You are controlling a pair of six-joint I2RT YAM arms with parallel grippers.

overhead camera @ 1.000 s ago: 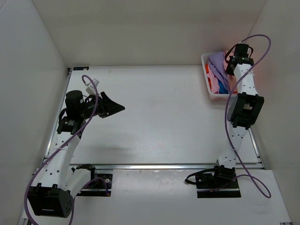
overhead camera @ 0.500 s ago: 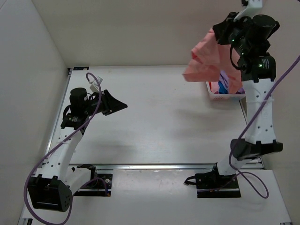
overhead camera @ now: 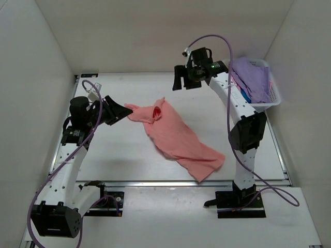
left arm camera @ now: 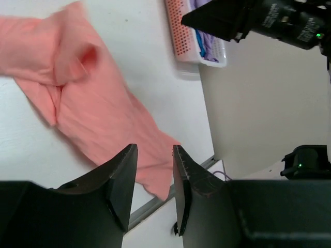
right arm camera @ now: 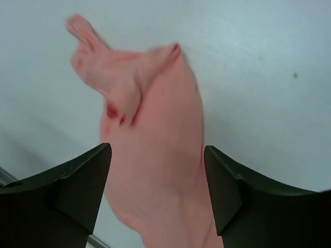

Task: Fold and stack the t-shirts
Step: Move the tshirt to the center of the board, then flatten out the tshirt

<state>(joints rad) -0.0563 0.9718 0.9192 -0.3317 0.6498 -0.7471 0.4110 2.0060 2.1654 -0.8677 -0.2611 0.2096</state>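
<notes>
A salmon-pink t-shirt (overhead camera: 176,137) lies crumpled and stretched slantwise across the middle of the table, from mid-left to the near right. My left gripper (overhead camera: 123,111) hovers at the shirt's left end, open, with nothing between its fingers; in the left wrist view the t-shirt (left arm camera: 98,108) shows beyond the gripper (left arm camera: 153,160). My right gripper (overhead camera: 184,82) hangs above the back of the table with its jaws wide open and empty. From the right wrist, the gripper (right arm camera: 156,160) looks down at a slant on the t-shirt (right arm camera: 155,129). A lavender-purple t-shirt (overhead camera: 251,77) sits on top in the basket.
The white plastic basket (overhead camera: 269,102) stands at the back right corner against the wall, also seen in the left wrist view as the basket (left arm camera: 183,36). White walls close in the table on the left, back and right. A metal rail (overhead camera: 181,183) runs along the near edge.
The right arm lifted the salmon-pink t-shirt out of the basket, swung left and let go. The shirt now lies on the table and the right jaws stand open. The left arm barely moved.
</notes>
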